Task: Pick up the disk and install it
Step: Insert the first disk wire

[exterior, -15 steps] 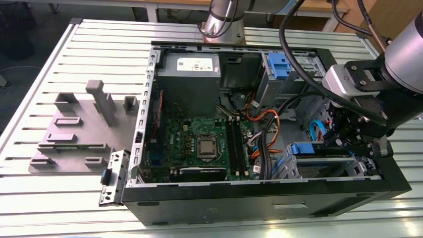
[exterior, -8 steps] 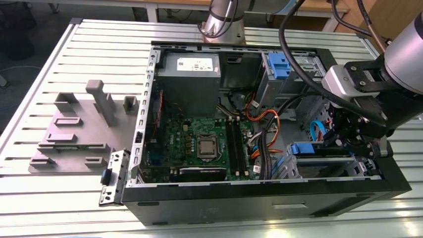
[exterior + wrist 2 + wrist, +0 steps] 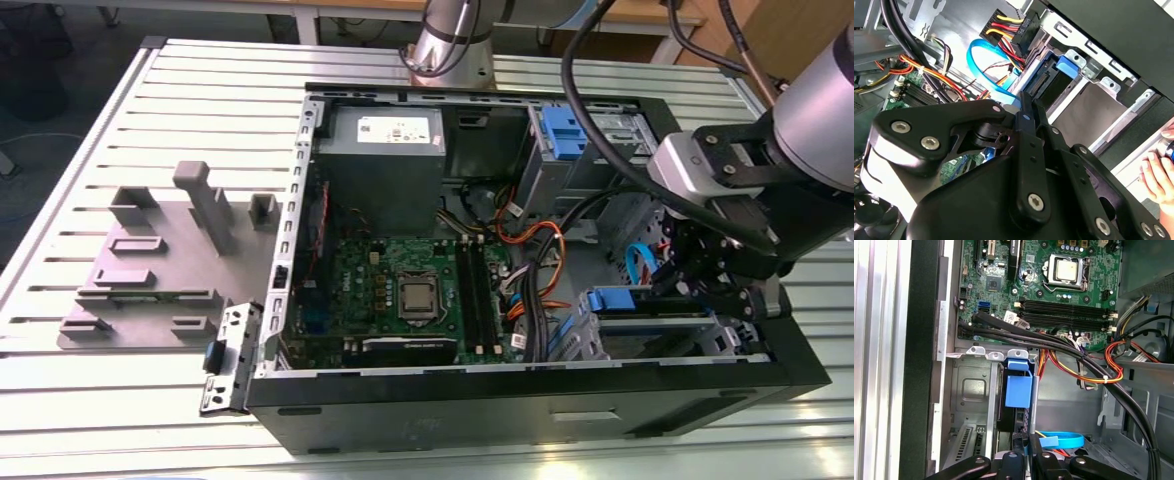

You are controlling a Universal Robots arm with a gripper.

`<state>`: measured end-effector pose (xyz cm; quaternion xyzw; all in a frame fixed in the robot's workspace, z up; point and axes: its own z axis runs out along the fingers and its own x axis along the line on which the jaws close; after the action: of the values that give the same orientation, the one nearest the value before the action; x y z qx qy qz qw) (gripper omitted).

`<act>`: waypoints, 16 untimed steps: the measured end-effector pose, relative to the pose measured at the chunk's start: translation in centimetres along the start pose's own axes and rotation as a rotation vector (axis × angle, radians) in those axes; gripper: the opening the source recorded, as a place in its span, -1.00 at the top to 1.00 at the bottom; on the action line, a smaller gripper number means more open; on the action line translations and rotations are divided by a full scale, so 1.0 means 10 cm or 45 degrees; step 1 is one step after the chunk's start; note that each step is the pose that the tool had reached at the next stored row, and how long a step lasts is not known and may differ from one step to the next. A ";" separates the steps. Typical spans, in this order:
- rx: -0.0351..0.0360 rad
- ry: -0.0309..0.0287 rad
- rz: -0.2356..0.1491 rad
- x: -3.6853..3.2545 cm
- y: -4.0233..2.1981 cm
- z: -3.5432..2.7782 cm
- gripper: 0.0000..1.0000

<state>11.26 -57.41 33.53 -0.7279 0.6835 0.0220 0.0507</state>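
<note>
- Inside the computer case [image 3: 534, 395], drive bay [image 3: 971, 390]: disk [image 3: 1018, 390] seated edge-on, blue handle outward; apparently installed or nearly so.
- Gripper [image 3: 1026, 452]: at the disk's end, jaws narrow; grip uncertain.

Disk [image 3: 1018, 390] carrier glossy blue plastic; gripper [image 3: 1026, 460] matt blk metal.

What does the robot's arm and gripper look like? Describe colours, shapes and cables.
The arm is a smooth silver-grey tube with a pale grey wrist block. The gripper is matte black, built of rounded plates and linkage bars joined by silver screws. Thick black cables loop alongside the arm.
</note>
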 end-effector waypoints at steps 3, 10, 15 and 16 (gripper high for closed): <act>0.0001 0.0002 0.000 0.001 0.000 0.003 0.68; 0.0003 -0.0018 0.000 0.011 0.001 0.003 0.68; 0.0003 -0.0017 0.000 0.014 0.002 0.016 0.68; 0.0004 -0.0014 0.000 0.014 0.001 0.018 0.68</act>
<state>11.26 -57.53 33.34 -0.7279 0.6835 0.0223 0.0512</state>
